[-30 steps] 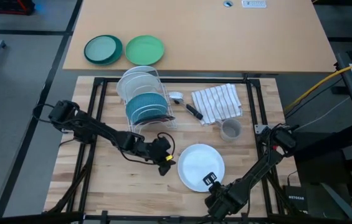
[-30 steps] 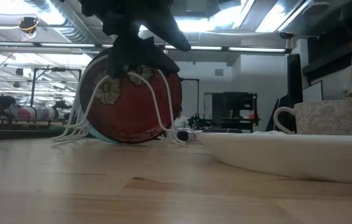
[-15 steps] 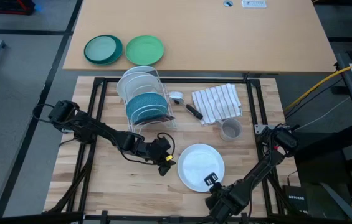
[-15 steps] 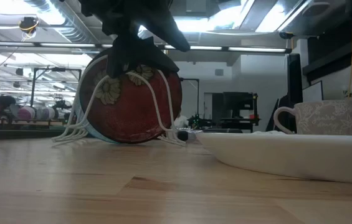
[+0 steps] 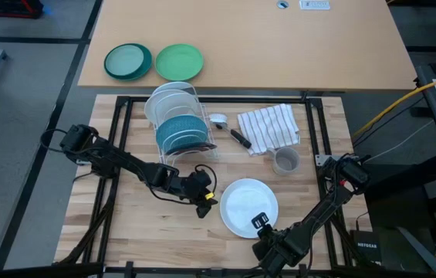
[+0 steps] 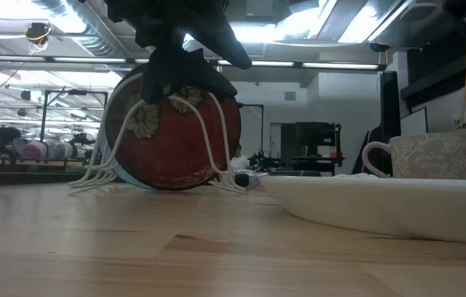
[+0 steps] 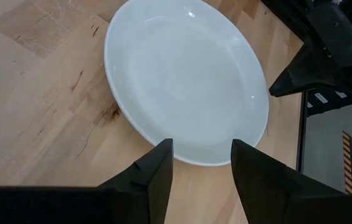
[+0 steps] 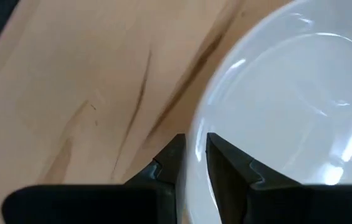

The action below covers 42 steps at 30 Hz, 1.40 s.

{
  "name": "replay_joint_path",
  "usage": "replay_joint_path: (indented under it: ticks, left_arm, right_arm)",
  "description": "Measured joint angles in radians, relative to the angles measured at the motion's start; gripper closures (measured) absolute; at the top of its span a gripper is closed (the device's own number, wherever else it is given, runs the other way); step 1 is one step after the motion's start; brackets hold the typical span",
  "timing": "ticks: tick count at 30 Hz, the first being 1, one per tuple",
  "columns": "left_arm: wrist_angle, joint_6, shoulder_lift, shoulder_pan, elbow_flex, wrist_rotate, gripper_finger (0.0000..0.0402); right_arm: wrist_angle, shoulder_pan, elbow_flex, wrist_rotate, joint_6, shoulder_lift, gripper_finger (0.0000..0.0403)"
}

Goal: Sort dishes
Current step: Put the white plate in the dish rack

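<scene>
A white plate [image 5: 247, 202] lies on the wooden table, near its front. My right gripper [image 5: 260, 224] is slightly open at the plate's near rim. My left gripper [image 5: 204, 205] is open just off the plate's left edge; in its wrist view its fingers [image 7: 161, 163] stand apart before the rim, and I cannot tell whether they touch it. A teal plate [image 5: 177, 131] and a dark red flowered plate [image 6: 171, 136] stand on edge in the white wire rack [image 5: 173, 108], in front of paler plates. My right gripper has the white plate's near rim [image 8: 195, 127] between its two fingers, one finger [image 8: 171, 157] outside the rim and one [image 8: 227, 160] over the plate's inside. It comes from the table's near side, pointing steeply down. The plate lies on the table.
A grey cup [image 5: 285, 161] and a striped cloth [image 5: 268, 127] lie beyond the plate at the right. A small pale utensil [image 5: 218, 120] and a black item [image 5: 240, 139] lie beside the rack. Two green plates [image 5: 153, 61] sit on the far tabletop.
</scene>
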Motion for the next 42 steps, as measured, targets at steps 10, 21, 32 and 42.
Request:
replay_joint_path:
  ticks: [10, 21, 32, 42]
  left_arm:
    - [0.0, 0.002, 0.0, 0.0, 0.0, 0.0, 0.0251]
    - [0.0, -0.078, -0.001, 0.001, 0.0, 0.0, 0.0251]
    - [-0.068, -0.17, -0.001, -0.007, 0.0, -0.009, 0.0251]
    - [-0.258, -0.329, 0.011, -0.007, 0.0, -0.065, 0.0251]
  right_arm:
    - [0.035, -0.001, -0.007, 0.029, 0.024, 0.066, 0.0336]
    - [0.093, 0.002, -0.043, 0.079, 0.03, 0.062, 0.0363]
    - [0.221, 0.001, -0.12, 0.155, 0.019, 0.061, 0.0372]
    - [0.304, 0.001, -0.155, 0.184, 0.005, 0.062, 0.0375]
